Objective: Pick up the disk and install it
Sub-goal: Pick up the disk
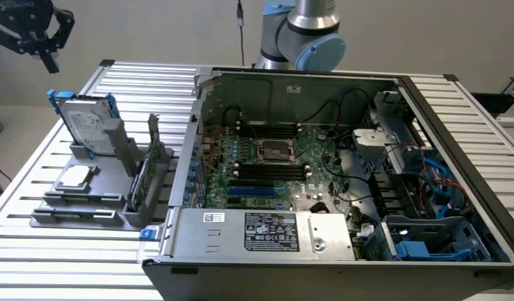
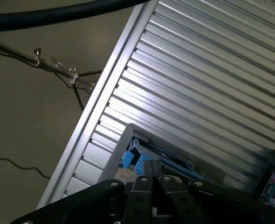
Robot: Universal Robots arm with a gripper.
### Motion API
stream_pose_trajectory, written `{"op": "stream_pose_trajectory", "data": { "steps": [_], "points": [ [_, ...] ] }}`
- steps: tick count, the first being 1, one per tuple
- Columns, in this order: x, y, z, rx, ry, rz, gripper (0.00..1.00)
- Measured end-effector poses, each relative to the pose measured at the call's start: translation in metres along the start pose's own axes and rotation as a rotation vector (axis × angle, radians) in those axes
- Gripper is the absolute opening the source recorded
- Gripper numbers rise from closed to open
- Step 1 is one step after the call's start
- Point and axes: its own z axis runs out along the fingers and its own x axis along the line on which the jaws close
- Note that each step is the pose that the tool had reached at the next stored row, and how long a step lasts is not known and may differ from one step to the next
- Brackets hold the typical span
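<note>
One flat silver-grey disk point(image 1: 83, 122) in blue plastic carrier, upright on grey stand point(image 1: 114, 145); black gripper point(image 2: 152, 171) empty, jaws closed.

Exterior camera: high, off the arm, tilted down on the slatted table point(image 1: 64, 276); mid range, whole computer case point(image 1: 282, 88) in frame.
Exterior facing: toward the arm point(image 1: 311, 37), at 12 o'clock from the case.
Wrist camera: behind the gripper point(image 2: 152, 176), aimed steeply down past it; high over the table edge and floor point(image 2: 35, 121).
Shared ground: table slats and the disk point(image 1: 85, 125) on its stand point(image 1: 81, 213), 9 o'clock from the case.
</note>
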Motion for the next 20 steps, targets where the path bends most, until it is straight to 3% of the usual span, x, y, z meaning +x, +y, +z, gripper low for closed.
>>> {"op": "stream_pose_trajectory", "data": {
  "steps": [10,20],
  "points": [
    [0.0000,-0.0002,0.0033,0.0173,-0.0018,-0.182,0.11],
    [0.0000,-0.0003,0.0055,0.0288,0.0024,-0.363,0.11]
  ]
}}
